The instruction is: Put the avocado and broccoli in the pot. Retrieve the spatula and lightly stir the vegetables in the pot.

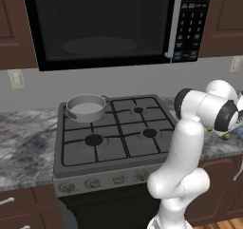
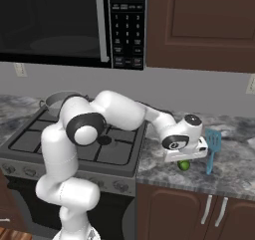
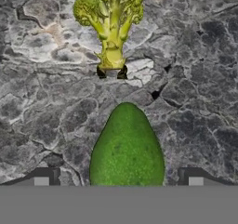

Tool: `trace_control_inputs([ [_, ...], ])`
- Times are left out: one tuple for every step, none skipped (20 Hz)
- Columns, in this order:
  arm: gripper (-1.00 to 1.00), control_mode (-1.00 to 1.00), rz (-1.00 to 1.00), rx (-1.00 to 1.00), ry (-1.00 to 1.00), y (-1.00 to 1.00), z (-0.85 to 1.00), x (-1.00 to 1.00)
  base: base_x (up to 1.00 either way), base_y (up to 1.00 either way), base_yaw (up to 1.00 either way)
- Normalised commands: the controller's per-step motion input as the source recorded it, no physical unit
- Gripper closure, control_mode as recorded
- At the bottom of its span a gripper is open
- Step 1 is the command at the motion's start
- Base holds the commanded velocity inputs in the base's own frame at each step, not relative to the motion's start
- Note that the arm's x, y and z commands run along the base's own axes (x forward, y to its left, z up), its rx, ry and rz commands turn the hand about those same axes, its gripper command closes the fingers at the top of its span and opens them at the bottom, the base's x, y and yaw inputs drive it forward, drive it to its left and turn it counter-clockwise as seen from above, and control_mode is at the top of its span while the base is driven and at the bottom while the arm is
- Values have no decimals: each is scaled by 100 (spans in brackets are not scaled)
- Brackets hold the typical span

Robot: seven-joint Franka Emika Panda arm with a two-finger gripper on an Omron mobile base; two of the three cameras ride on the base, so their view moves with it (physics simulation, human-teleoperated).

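Note:
The avocado [image 3: 126,148] lies on the dark stone counter, smooth and green, between my gripper's [image 3: 118,177] two fingertips. The gripper is open, with a gap on each side of the avocado. Just beyond it in the hand view lies the broccoli [image 3: 110,14], a lumpy yellow-green floret with its stalk toward the avocado. From the right base view my gripper [image 2: 184,159] hangs low over the avocado [image 2: 184,165], right of the stove. The light blue spatula [image 2: 212,145] lies just right of the hand. The grey pot [image 1: 86,108] stands on the stove's back left burner, its pale inside bare.
The stove [image 1: 116,130] with black grates sits left of the hand. A microwave [image 1: 102,21] hangs above it, and dark wood cabinets [image 2: 204,22] hang over the counter [image 2: 234,169]. My arm stretches across the stove's right edge.

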Motion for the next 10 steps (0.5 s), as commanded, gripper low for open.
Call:
trace_control_inputs([
  [-100, -100, 0, 0, 0, -4, -10, 26, 0, 0, 0],
  [-100, -100, 0, 0, 0, 0, -9, 26, 0, 0, 0],
  [-100, -100, 0, 0, 0, 0, -10, 24, 0, 0, 0],
  [-100, -100, 0, 0, 0, 0, -8, 22, 0, 0, 0],
  [-100, -100, 0, 0, 0, 0, -15, 15, 0, 0, 0],
  [-100, -100, 0, 0, 0, 0, -24, 11, 0, 0, 0],
  [-100, -100, 0, 0, 0, 0, -32, 0, 0, 0, 0],
  [-100, -100, 0, 0, 0, 0, -44, 0, 0, 0, 0],
  [-100, -100, 0, 0, 0, 0, -44, 0, 0, 0, 0],
  [-100, -100, 0, 0, 0, 0, -44, 0, 0, 0, 0],
])
